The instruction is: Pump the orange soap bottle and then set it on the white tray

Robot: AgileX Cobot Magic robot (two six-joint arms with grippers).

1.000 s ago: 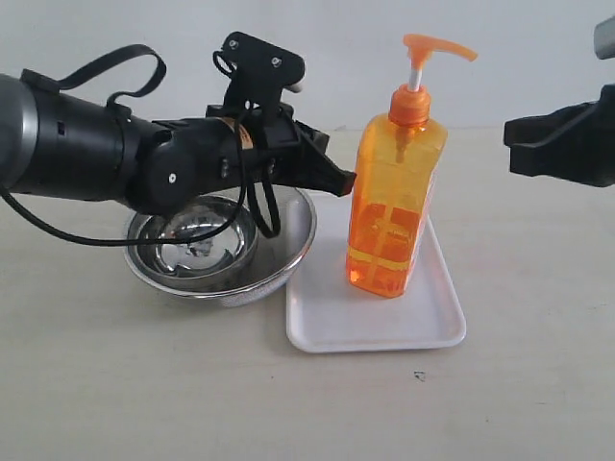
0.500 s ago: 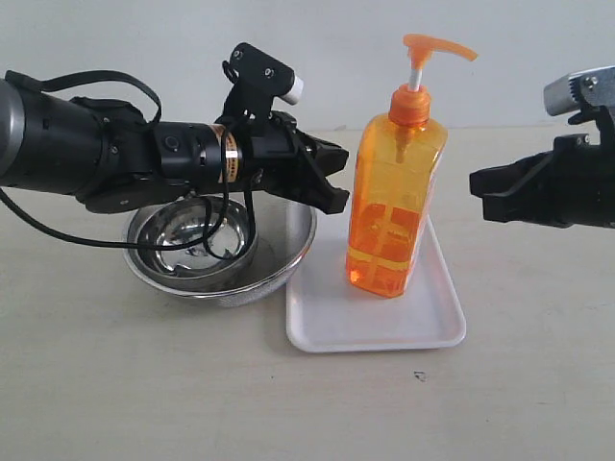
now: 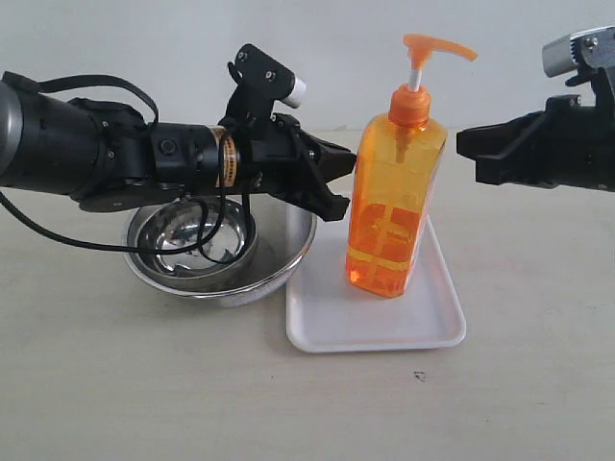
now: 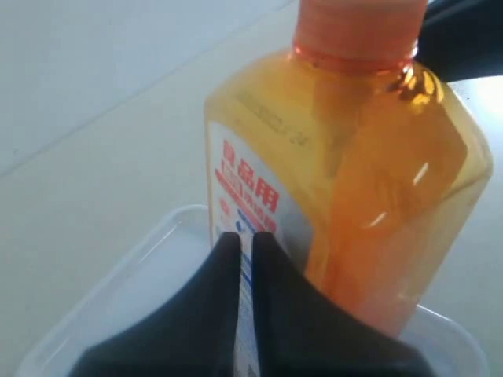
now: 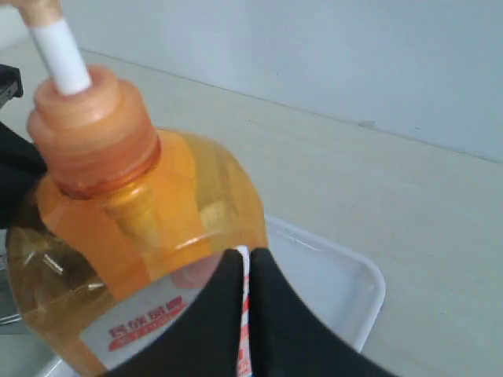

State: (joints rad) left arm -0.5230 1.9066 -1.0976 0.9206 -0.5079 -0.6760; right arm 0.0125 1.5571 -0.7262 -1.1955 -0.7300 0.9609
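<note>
The orange soap bottle (image 3: 394,206) stands upright on the white tray (image 3: 332,322), its pump head (image 3: 437,48) raised. My left gripper (image 3: 344,178) is shut and empty, its tips right at the bottle's left side. Whether they touch is unclear. In the left wrist view the left gripper (image 4: 245,237) points at the bottle's label (image 4: 247,192) over the tray (image 4: 149,259). My right gripper (image 3: 466,146) is shut and empty. It hangs a short way right of the bottle's shoulder. The right wrist view shows the right gripper (image 5: 246,255) before the bottle (image 5: 134,228).
A round steel mesh strainer bowl (image 3: 216,254) sits just left of the tray, under my left arm (image 3: 106,154). A loose black cable (image 3: 235,226) hangs from that arm into the bowl. A pale wall rises behind the table.
The left gripper has edged right, up to the bottle's side. The right gripper has moved left, closer to the bottle. The bottle and tray have not moved.
</note>
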